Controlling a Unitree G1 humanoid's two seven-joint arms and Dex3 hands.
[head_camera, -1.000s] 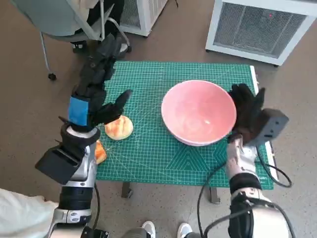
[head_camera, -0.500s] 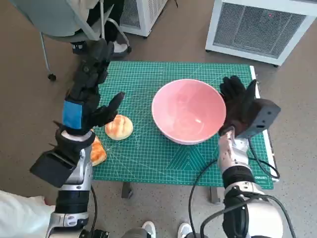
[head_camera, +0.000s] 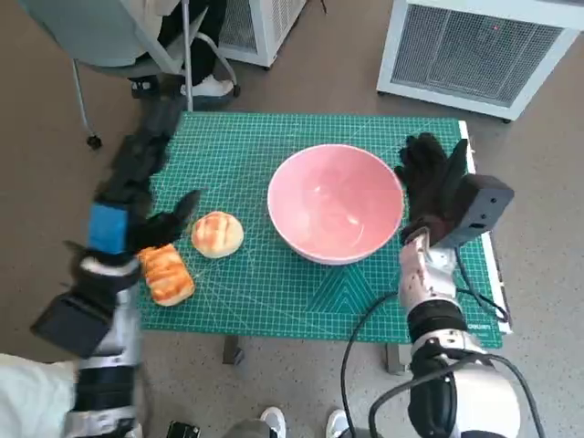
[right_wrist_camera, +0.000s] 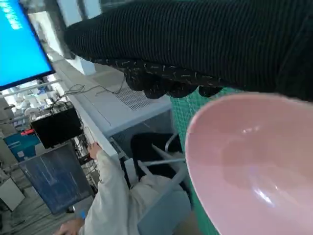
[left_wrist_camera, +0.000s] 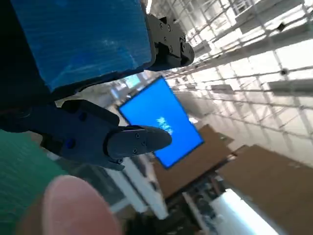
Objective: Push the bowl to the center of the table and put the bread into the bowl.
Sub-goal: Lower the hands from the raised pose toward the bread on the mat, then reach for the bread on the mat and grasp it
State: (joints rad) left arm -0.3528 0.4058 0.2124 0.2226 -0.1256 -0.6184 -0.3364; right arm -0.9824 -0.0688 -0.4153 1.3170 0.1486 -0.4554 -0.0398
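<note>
The pink bowl (head_camera: 335,201) stands upright near the middle of the green mat (head_camera: 274,283); it also fills the right wrist view (right_wrist_camera: 249,166). My right hand (head_camera: 431,187) lies flat against the bowl's right side, fingers spread, holding nothing. A round bread roll (head_camera: 217,234) lies left of the bowl, and an oblong glazed bread (head_camera: 165,273) sits at the mat's left edge. My left hand (head_camera: 137,187) hovers open above the left edge, beside both breads, touching neither. In the left wrist view its fingers (left_wrist_camera: 98,139) are spread and empty.
A chair (head_camera: 119,36) with a seated person's foot stands behind the table's far left corner. White grilled units (head_camera: 474,50) stand on the floor behind the table. A cable (head_camera: 474,301) runs along the mat's right edge. In the right wrist view a person (right_wrist_camera: 122,200) sits beyond the bowl.
My right hand has pushed the bowl leftward toward the mat's middle. My left hand has drawn back to the left, uncovering the oblong bread. The round roll has stayed put.
</note>
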